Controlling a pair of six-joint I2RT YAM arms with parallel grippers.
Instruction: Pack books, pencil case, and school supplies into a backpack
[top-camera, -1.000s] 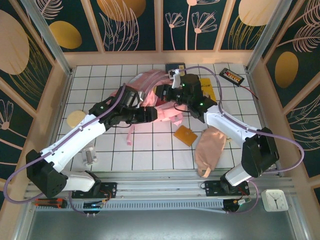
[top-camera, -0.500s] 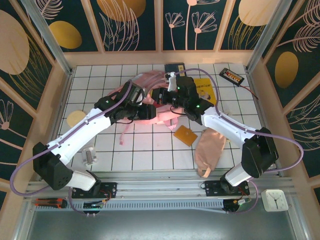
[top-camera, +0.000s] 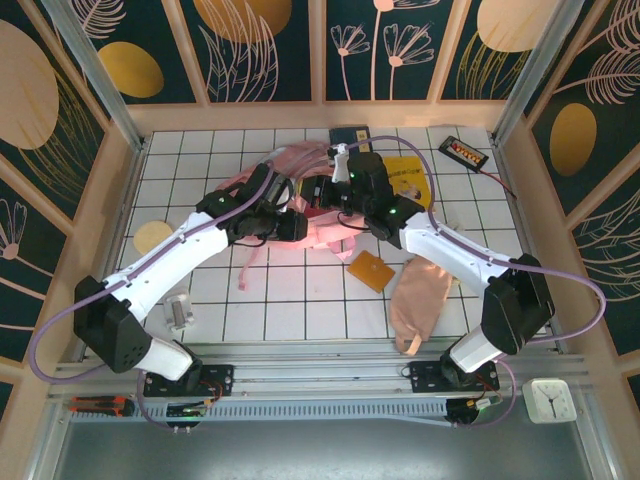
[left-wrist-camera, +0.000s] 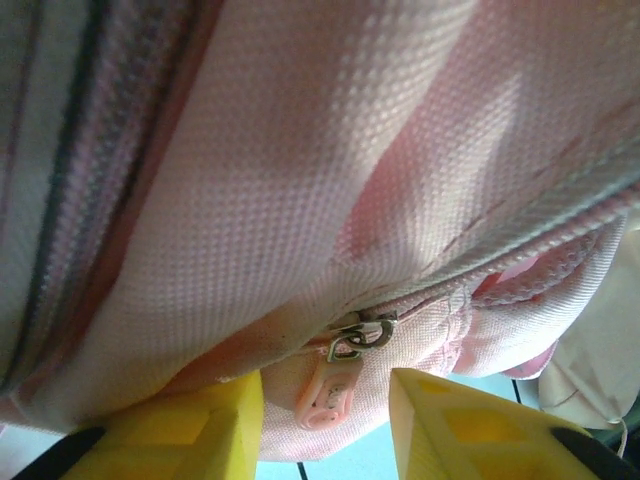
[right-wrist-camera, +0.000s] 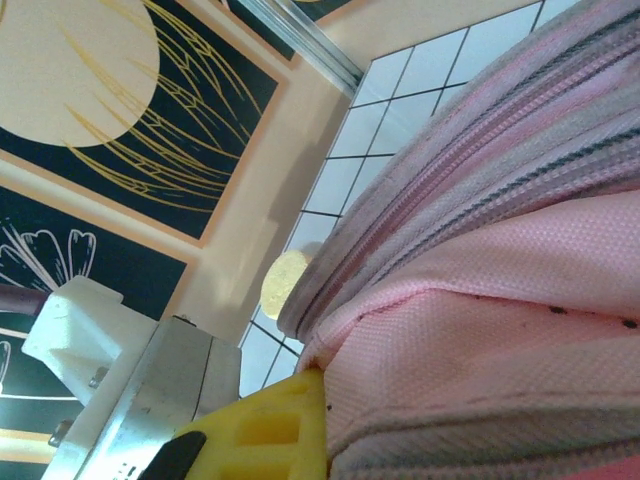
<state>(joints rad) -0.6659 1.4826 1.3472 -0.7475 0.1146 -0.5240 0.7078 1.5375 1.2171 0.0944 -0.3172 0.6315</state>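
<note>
**A:** Item one, the backpack?
**B:** We log the backpack (top-camera: 322, 236): pink, lying mid-table toward the back, between the two arms. One strap (top-camera: 246, 274) trails toward the near edge.

**A:** Left gripper?
**B:** We list the left gripper (top-camera: 297, 226) at the backpack's left side. From its wrist we see its yellow fingers (left-wrist-camera: 215, 425) partly apart, with the pink zipper pull (left-wrist-camera: 325, 385) between them and a gap on either side.

**A:** Right gripper?
**B:** The right gripper (top-camera: 322, 196) is at the backpack's upper edge and is closed. One yellow finger (right-wrist-camera: 265, 430) shows, with pink fabric against it. We cannot tell whether any fabric is pinched.

**A:** Books?
**B:** We count two. The yellow book (top-camera: 410, 172) is behind and right of the backpack, partly under the right arm. The navy book (top-camera: 350, 133) is at the back edge, just behind the backpack.

**A:** Pencil case?
**B:** The pencil case (top-camera: 420, 295) is peach and lies slumped on the tiles right of centre, apart from the backpack.

**A:** Supplies?
**B:** The orange pad (top-camera: 370, 270) lies flat on the tiles, just left of the pencil case.

**A:** Sundries?
**B:** We note a pale disc (top-camera: 152, 237) by the left wall and a black gadget (top-camera: 465, 152) in the back right corner.
</note>
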